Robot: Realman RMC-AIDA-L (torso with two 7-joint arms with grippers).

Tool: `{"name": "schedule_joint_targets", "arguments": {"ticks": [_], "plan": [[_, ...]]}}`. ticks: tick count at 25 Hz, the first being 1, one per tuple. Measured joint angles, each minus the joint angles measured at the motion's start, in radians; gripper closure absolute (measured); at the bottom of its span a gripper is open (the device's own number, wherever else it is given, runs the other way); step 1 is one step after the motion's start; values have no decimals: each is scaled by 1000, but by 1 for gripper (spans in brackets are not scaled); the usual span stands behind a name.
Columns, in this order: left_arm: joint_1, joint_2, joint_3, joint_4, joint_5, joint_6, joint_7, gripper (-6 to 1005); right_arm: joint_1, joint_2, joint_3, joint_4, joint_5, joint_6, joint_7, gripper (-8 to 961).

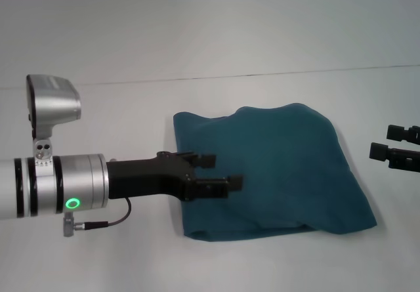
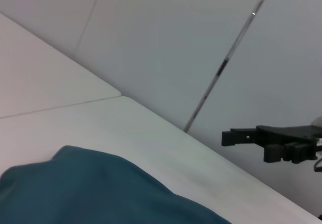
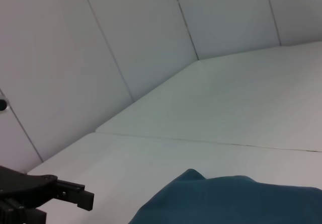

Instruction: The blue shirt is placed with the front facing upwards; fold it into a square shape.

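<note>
Your blue shirt [image 1: 275, 170] lies mid-bench [image 1: 210, 29], already a rough square. The left end effector [image 1: 220, 172] hovers released over its near-left edge; the right end effector [image 1: 394, 142], also released, waits beside it. Tidying probably remains.

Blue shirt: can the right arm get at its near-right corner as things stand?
Probably yes. The right end effector hangs open just off the right edge of the blue shirt, nothing between them. The left end effector is over the shirt's left part, away from that corner.
</note>
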Motion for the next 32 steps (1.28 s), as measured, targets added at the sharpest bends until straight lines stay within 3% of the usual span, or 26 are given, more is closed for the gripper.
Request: {"name": "schedule_joint_targets", "arguments": {"ticks": [10,16,32], "plan": [[-2,-1,13,-21,-9,8,14,111,1,-7,-3,-1,-20,-37,-11,8],[-15,0,81,-34,-4,20,83,111,16,-9,-31,-13,-80,-94,-20,8],[-23,2,123,-51,0,44,132,111,8,-1,-67,-26,-88,-113,-15,8]]}}
